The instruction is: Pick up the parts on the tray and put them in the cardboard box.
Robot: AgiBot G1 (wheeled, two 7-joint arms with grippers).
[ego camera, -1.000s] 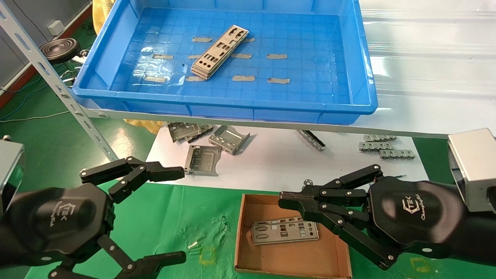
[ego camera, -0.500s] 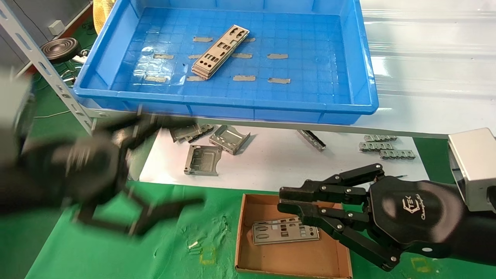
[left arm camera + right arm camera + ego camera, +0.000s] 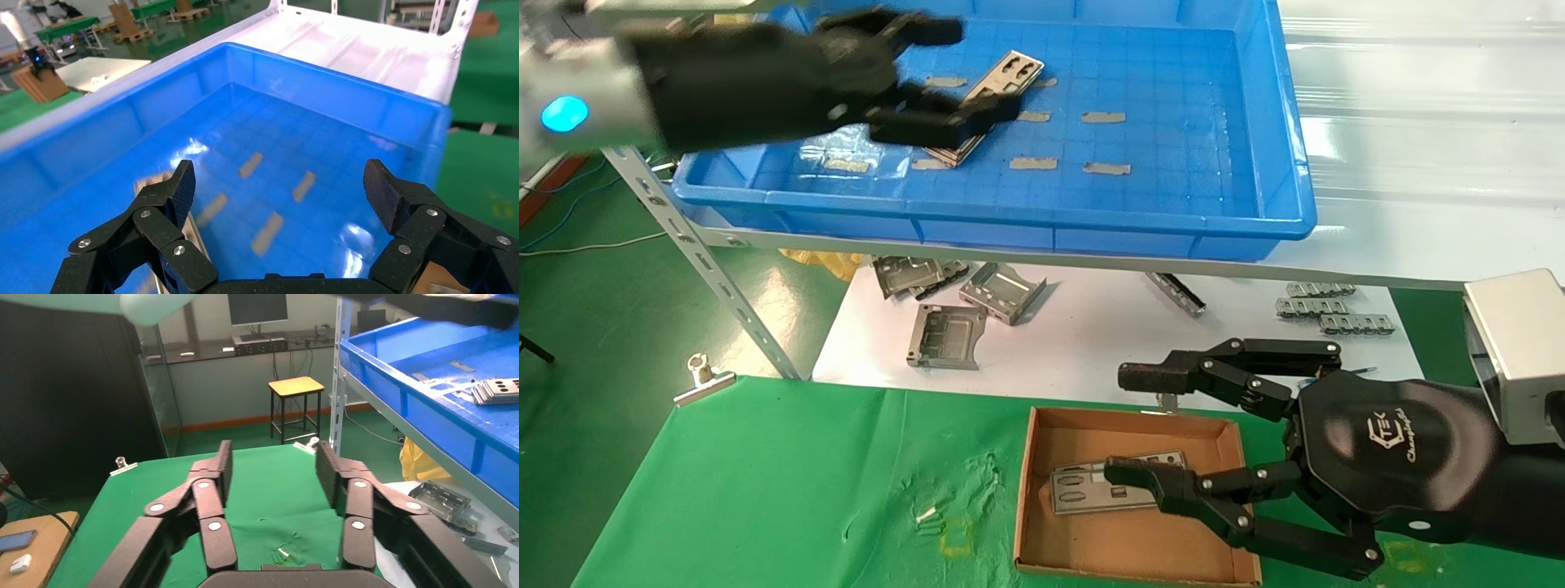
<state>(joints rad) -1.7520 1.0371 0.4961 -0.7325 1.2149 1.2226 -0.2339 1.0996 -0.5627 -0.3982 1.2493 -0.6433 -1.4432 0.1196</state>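
A stack of silver-grey punched plates (image 3: 1015, 69) lies slantwise in the blue tray (image 3: 1009, 224). My left gripper (image 3: 964, 73) hovers over the stack's near half, open and empty. In the left wrist view my left gripper (image 3: 278, 184) spans the tray floor (image 3: 343, 104), and a plate edge (image 3: 149, 182) shows beside one finger. My right gripper (image 3: 1120, 425) is open and empty over the cardboard box (image 3: 1024, 498), where two overlapping plates lie flat. The right wrist view shows my right gripper (image 3: 273, 456) open, and the stack (image 3: 499, 391) far off in the tray (image 3: 428, 410).
Folded metal brackets (image 3: 1001, 292) and slotted strips (image 3: 1324, 309) lie on a white sheet under the tray's shelf. A slanted shelf upright (image 3: 707, 261) stands at the left. A metal clip (image 3: 703, 377) holds the green cloth's far left corner.
My left arm has swung up from low at the left to above the plates in the tray. My right gripper has opened partway over the box. The plates in the box lie still.
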